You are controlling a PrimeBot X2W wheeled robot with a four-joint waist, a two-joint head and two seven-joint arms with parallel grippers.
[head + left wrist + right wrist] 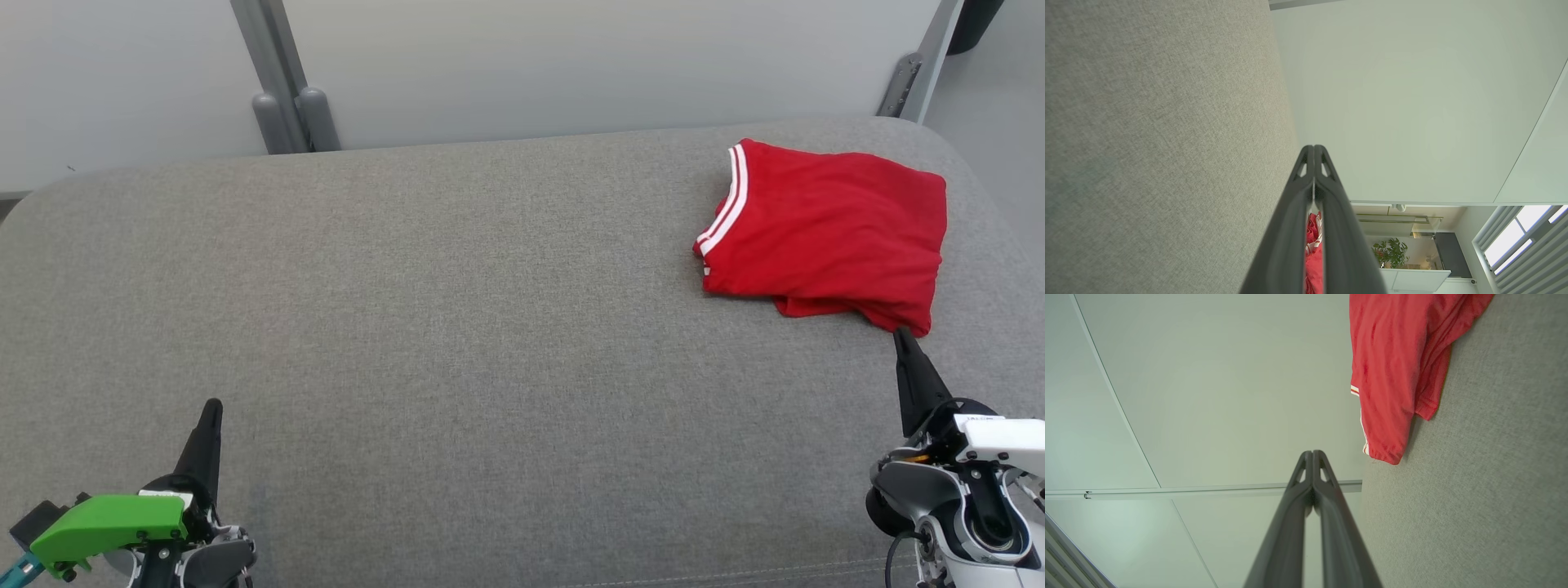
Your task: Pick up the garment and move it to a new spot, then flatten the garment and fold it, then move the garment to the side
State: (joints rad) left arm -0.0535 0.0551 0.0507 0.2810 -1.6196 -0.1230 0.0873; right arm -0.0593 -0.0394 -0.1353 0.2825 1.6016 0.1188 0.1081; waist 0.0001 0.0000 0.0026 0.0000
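The garment [824,230] is a red shirt with white stripes at its trim, folded into a compact rectangle at the far right of the grey fabric surface [457,327]. My right gripper [901,335] is shut and empty, its tip just below the garment's near right corner. In the right wrist view the garment [1396,367] lies ahead and to the right of the shut right gripper [1312,452]. My left gripper [214,406] is shut and empty at the lower left, far from the garment. A strip of the garment [1314,253] shows between the left fingers [1290,212] in the left wrist view.
Pale wall panels [571,65] with grey posts [286,98] stand behind the surface's far edge. The surface's rounded right edge [992,204] lies close to the garment. A plant [1392,253] and a window [1523,232] show in the left wrist view.
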